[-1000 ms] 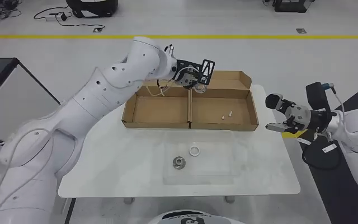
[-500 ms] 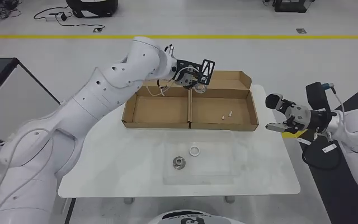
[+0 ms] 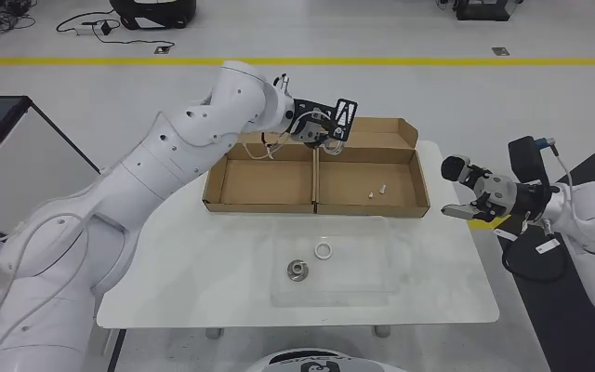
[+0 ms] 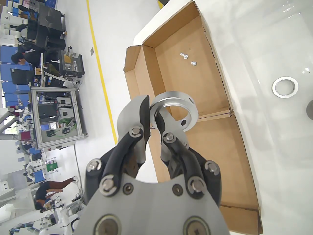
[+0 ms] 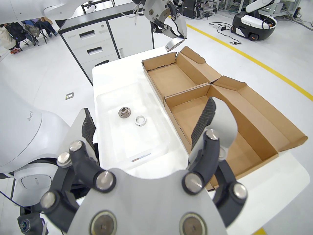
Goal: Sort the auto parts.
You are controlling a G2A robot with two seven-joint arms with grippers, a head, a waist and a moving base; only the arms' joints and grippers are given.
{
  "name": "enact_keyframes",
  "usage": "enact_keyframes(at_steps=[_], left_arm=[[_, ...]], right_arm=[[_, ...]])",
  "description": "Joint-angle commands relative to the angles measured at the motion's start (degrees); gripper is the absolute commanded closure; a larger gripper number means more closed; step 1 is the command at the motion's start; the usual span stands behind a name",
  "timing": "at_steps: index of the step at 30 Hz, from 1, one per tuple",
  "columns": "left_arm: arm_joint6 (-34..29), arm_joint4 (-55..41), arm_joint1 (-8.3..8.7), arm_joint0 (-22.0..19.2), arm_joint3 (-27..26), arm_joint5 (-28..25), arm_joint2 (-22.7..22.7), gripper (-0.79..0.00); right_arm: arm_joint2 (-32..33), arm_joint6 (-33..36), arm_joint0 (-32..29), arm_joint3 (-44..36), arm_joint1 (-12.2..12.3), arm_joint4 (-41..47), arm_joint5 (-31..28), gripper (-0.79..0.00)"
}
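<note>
My left gripper (image 3: 332,130) (image 4: 152,108) is shut on a silver metal collar ring (image 4: 176,110) (image 5: 174,43). It holds the ring in the air over the back wall of the cardboard box (image 3: 420,177), near the middle divider. Two small bolts (image 3: 375,192) (image 4: 184,55) lie in the box's right compartment; the left compartment is bare. A flanged hub (image 3: 297,270) (image 5: 124,112) and a pale ring (image 3: 324,250) (image 5: 140,120) rest in the clear tray (image 3: 372,279) in front of the box. My right gripper (image 3: 456,191) (image 5: 148,108) hangs open and holds nothing, beyond the table's right edge.
The white table (image 3: 186,270) has free surface left and right of the tray. The box's open flaps (image 5: 256,113) lie folded outward along its far side. A grey drawer cabinet (image 5: 95,42) stands off the table's left end.
</note>
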Motion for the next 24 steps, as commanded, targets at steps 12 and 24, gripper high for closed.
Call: enact_keyframes(at_steps=[12,24], left_arm=[[-21.5,-9.1,-1.72,2.7,8.4,-3.8,0.2,0.000],[-42.1,-22.8,-9.29,2.7,20.3,1.9,4.9,0.000]], right_arm=[[0.0,0.0,0.0,0.0,0.0,0.0,0.0,-0.785],[0.0,0.0,0.0,0.0,0.0,0.0,0.0,-0.785]])
